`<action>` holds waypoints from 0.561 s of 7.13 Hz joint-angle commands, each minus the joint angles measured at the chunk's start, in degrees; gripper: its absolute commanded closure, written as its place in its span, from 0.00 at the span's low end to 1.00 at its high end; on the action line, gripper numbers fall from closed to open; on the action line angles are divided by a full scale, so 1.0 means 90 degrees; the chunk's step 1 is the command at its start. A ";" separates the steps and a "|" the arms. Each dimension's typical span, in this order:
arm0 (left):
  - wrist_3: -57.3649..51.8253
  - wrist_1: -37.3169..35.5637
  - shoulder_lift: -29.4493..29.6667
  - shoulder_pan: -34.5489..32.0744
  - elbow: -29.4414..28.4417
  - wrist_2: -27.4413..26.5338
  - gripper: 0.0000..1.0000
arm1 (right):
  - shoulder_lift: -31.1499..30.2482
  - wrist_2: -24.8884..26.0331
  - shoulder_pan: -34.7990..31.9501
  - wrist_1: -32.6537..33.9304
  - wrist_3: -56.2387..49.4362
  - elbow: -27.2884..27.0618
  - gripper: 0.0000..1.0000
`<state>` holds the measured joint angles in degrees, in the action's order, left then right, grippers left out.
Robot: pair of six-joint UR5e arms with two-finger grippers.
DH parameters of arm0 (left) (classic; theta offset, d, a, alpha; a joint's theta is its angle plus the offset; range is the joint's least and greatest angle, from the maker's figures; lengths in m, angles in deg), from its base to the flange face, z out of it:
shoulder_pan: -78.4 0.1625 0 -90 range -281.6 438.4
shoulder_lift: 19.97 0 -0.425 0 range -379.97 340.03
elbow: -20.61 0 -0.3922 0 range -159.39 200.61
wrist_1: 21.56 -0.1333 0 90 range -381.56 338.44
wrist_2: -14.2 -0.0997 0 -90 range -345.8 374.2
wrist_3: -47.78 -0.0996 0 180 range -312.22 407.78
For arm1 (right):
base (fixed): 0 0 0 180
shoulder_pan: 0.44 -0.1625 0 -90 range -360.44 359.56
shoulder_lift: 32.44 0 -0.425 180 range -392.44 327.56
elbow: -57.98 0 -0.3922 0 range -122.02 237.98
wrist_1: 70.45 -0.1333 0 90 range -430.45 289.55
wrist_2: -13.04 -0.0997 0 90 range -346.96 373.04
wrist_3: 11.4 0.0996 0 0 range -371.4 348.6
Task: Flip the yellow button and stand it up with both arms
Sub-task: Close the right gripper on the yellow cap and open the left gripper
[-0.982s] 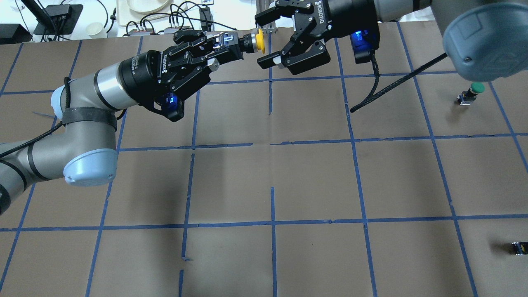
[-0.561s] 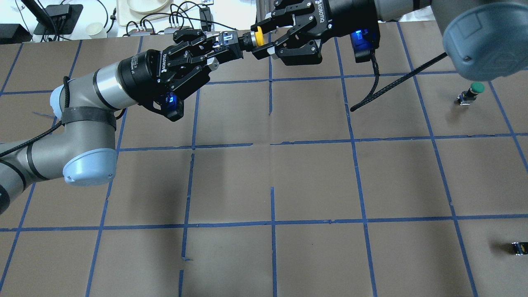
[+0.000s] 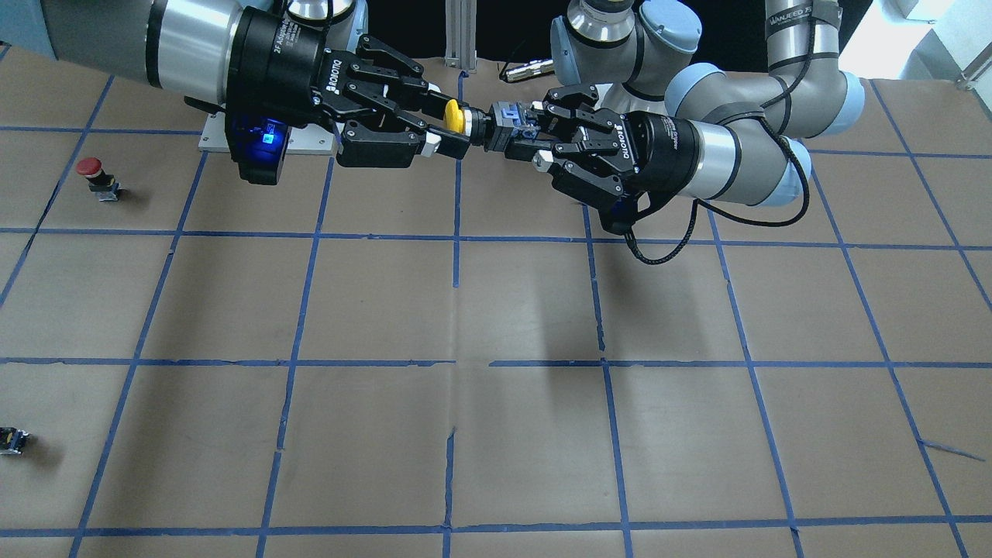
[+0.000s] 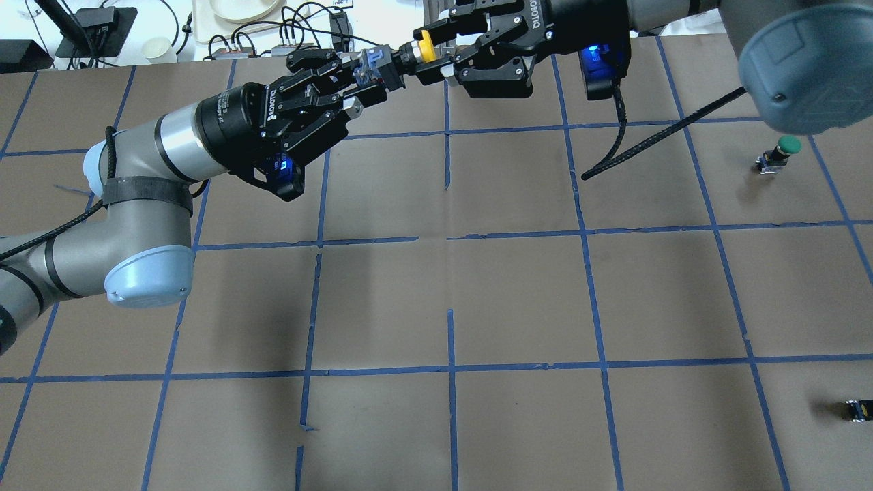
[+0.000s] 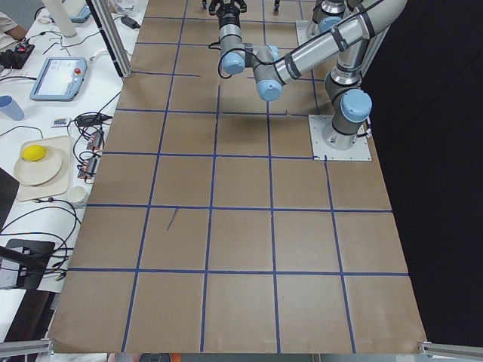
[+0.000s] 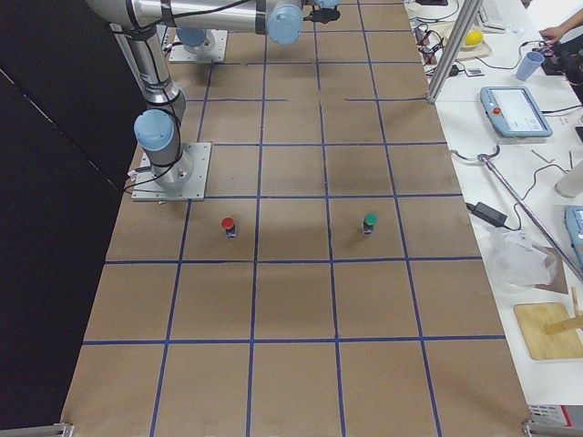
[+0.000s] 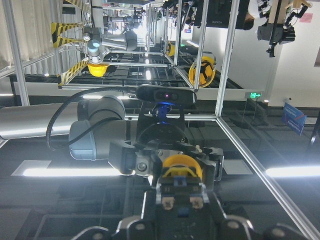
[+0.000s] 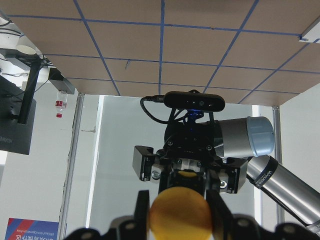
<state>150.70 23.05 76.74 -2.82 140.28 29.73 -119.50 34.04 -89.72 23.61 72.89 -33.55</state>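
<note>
The yellow button (image 4: 411, 52) is held in the air at the top centre of the overhead view, lying sideways between the two tools, above the far edge of the surface (image 4: 518, 300). The left tool (image 4: 374, 65) reaches in from the left of that frame and is clamped on the button's grey-and-black body. The right tool (image 4: 431, 49) comes in from the upper right, its fingers pressed together on the yellow cap. The right wrist view shows the cap filling the gap between both fingers.

In the front-facing view the same handover sits at upper centre, just below a metal upright (image 3: 452, 35). There the right tool (image 3: 448, 129) is on the frame's left and the left tool (image 3: 518, 130) on its right.

Wide brown squares edged with blue tape spread below the tools towards the frame's bottom. A green-capped button (image 4: 784, 151) stands near the right edge of the overhead frame, well apart from the tools. A small black block (image 4: 858, 410) lies at the lower right edge. A red-capped button (image 3: 94, 177) stands at the left of the front-facing view.
</note>
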 commanded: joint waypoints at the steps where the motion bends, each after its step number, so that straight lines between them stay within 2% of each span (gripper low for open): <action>1: 0.0049 -0.0200 0.0056 0.0001 -0.0015 -0.0037 0.16 | -0.0005 0.0001 -0.0002 -0.0001 0.0000 -0.0006 0.88; 3: 0.0059 -0.0355 0.0046 0.0001 -0.0083 -0.0114 0.14 | 0.0044 0.0079 0.0192 0.0028 -0.0058 0.0013 0.91; 4: 0.0397 -0.0917 0.0065 -0.0009 -0.0296 -0.0521 0.14 | -0.0004 0.0099 0.0522 0.0057 -0.0291 0.0013 0.92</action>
<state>152.04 18.88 77.23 -2.83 139.13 27.89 -119.30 34.62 -87.65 23.87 71.95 -33.47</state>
